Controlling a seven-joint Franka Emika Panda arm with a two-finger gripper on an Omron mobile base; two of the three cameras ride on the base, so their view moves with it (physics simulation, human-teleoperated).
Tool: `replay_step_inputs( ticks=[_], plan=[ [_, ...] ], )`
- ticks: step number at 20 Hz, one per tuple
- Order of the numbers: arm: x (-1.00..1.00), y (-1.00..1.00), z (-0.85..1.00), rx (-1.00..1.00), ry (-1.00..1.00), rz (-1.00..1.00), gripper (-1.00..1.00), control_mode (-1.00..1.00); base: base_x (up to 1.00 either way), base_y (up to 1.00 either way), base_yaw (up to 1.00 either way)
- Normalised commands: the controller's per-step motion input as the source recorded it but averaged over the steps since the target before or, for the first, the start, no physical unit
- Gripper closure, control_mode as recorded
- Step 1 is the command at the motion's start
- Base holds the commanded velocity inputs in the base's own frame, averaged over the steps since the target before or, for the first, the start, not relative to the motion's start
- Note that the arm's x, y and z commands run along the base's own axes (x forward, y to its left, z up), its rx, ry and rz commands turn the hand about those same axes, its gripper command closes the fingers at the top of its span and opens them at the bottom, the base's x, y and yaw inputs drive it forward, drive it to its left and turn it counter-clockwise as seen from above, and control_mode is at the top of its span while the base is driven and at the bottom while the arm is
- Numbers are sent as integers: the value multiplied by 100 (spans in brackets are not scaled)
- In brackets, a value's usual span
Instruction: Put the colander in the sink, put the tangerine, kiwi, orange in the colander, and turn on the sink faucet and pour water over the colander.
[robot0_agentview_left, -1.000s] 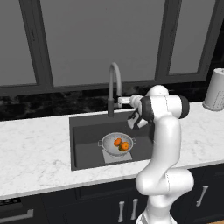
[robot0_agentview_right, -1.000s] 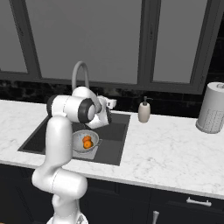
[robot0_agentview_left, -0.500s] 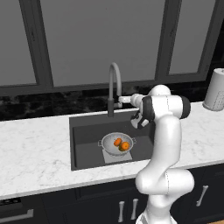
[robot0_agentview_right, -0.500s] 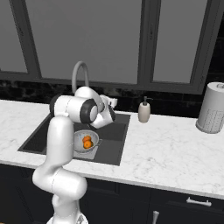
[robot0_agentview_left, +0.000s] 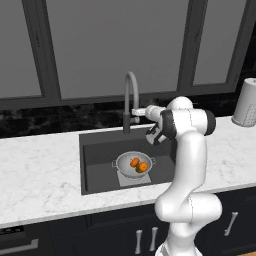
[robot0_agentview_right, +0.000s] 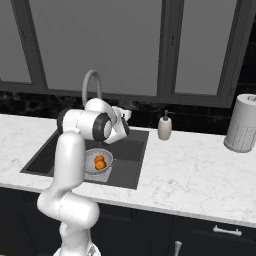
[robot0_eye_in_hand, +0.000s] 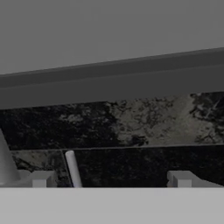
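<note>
A Franka Panda arm reaches for the sink faucet (robot0_agentview_left: 131, 100) with its gripper (robot0_eye_in_hand: 111, 179) released, jaws spread wide and grasping nothing, as the colander (robot0_agentview_left: 134, 164) sits in the sink (robot0_agentview_left: 97, 150) holding what look like 2 orange fruits and a darker one, too small to sort into tangerine, orange and kiwi. No water runs from the spout. The risk now is a miss at the small side lever (robot0_eye_in_hand: 73, 169): in the hand view the pale rod stands between the 2 finger tips but close to the left one, so a push may glance off, or the hand may knock the faucet's neck and swing the spout. A swung spout could send the stream onto the bare basin floor beside the colander, which lies well below and in front of the jaws, apart from them. From the right base view the hand (robot0_agentview_right: 121, 120) hovers just beside the faucet's base, behind the basin.
</note>
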Motion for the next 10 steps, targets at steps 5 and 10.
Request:
replay_step_inputs(
  ticks=[5,10],
  plan=[
    [13,4,-9,0,0,0,-100,-100,0,0,0],
    [8,0,-13,0,0,0,-100,-100,0,0,0]
  ],
)
